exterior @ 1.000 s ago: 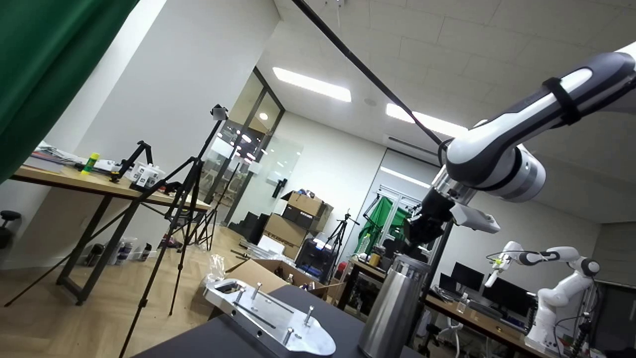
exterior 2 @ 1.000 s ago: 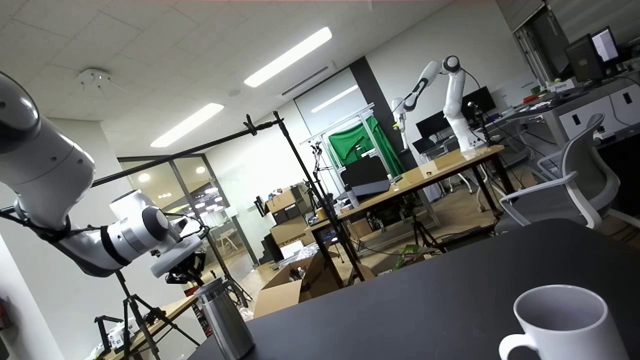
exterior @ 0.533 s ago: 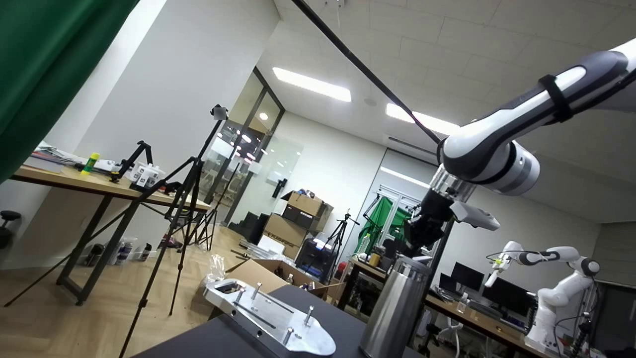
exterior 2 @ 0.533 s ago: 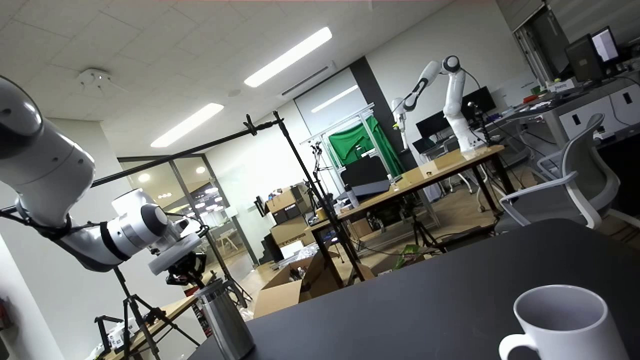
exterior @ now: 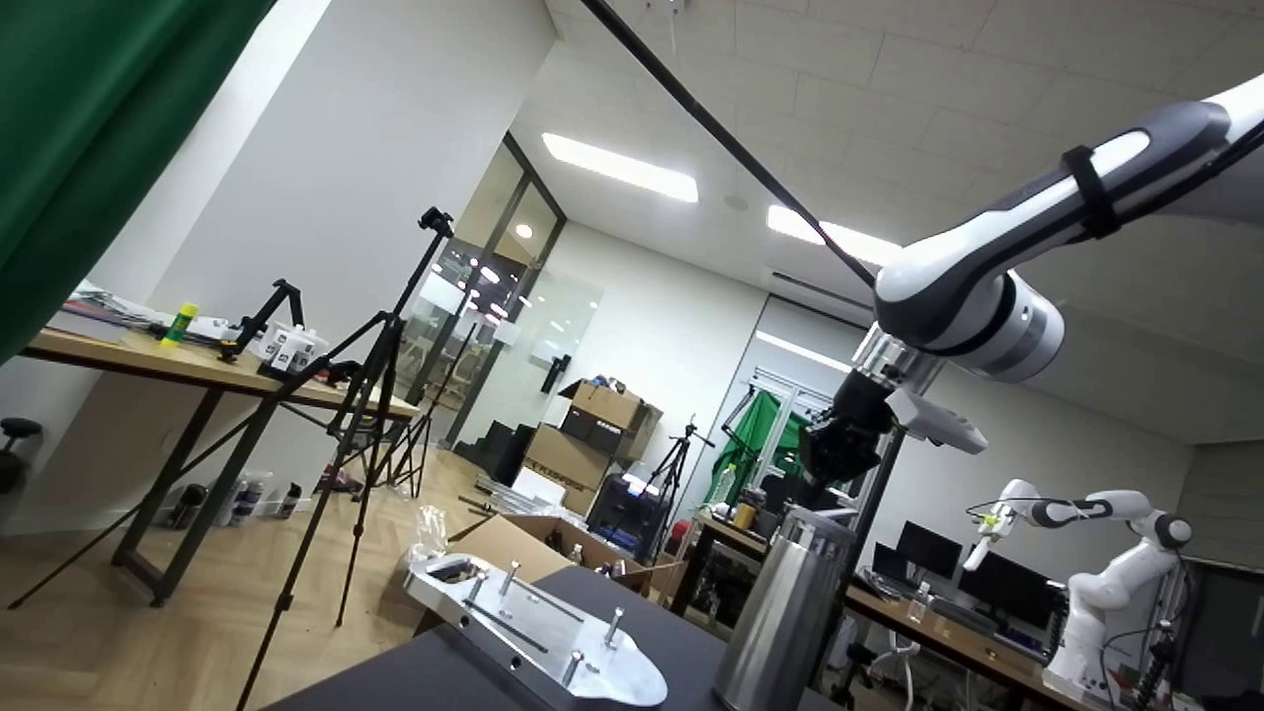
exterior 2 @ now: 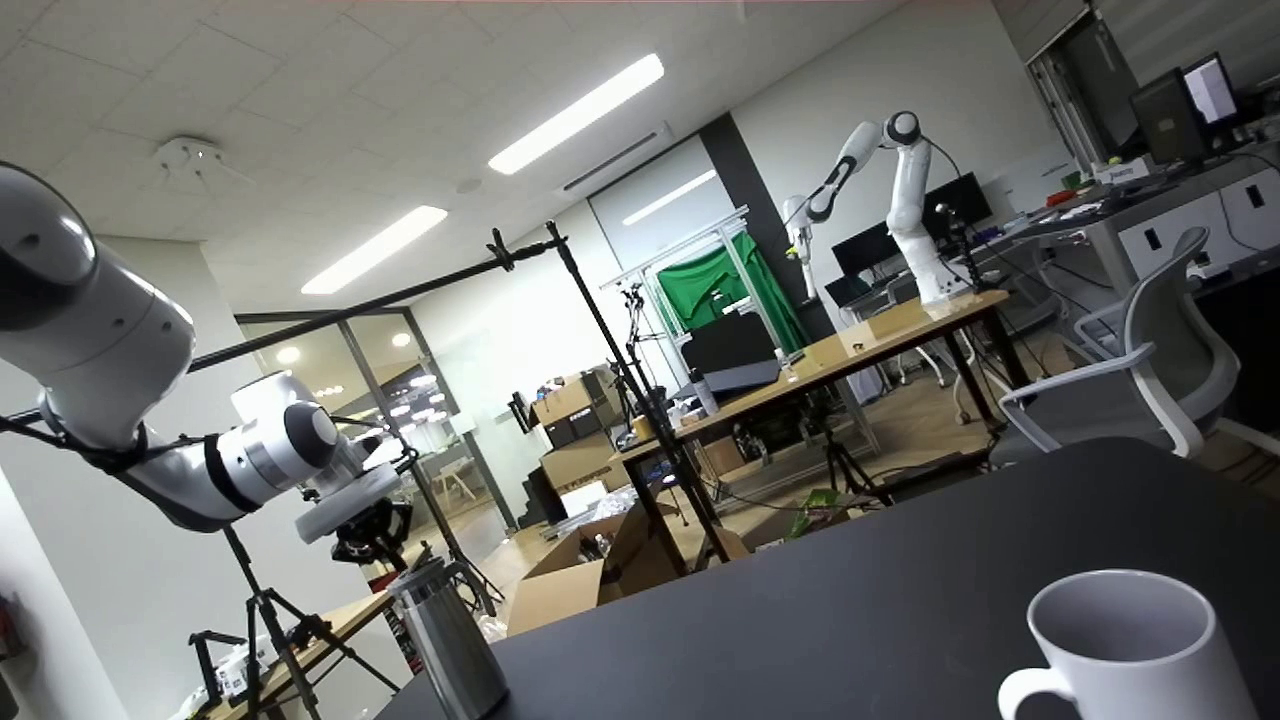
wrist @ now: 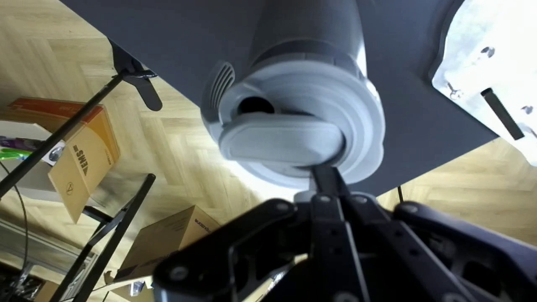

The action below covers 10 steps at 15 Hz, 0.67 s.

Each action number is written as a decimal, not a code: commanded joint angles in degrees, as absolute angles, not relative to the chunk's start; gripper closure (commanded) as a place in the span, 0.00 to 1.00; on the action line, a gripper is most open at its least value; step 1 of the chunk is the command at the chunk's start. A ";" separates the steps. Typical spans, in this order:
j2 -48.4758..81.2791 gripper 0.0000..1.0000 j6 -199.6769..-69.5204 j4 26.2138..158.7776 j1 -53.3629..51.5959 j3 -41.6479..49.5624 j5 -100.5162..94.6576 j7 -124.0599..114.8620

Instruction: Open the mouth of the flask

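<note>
- The flask stands upright on the dark counter, its brushed-metal body in sight in both exterior views.
- At its mouth sits a round grey top; in the wrist view an oblong tab lies across it, beside a dark round hole.
- The slatted handle juts from the side of that top, near the hole.
- The fingers are clenched together, pointing down at the mouth, their tips overlapping the tab's edge in the wrist view; whether they touch it, I cannot tell.
- A pale metal plate with upright bolts rests on the counter, near the flask.
- In an exterior view, a white mug stands well apart from the flask.
- An open cardboard box sits on the floor beyond the counter.
</note>
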<state>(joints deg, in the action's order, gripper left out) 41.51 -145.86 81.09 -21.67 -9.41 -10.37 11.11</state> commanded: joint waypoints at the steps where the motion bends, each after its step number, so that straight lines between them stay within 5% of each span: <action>1: 38.98 1.00 -146.49 80.18 -21.44 -9.10 -9.74 7.14; 4: 35.52 1.00 -145.63 81.85 -21.08 -8.45 -10.27 6.11; 6: 32.86 0.73 -140.68 83.04 -21.38 -7.21 -11.72 5.76; 10: 28.61 0.46 -129.22 85.02 -19.54 -7.82 -10.90 7.38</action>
<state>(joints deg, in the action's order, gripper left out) 33.17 -135.25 81.29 -20.83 -7.56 -10.72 7.94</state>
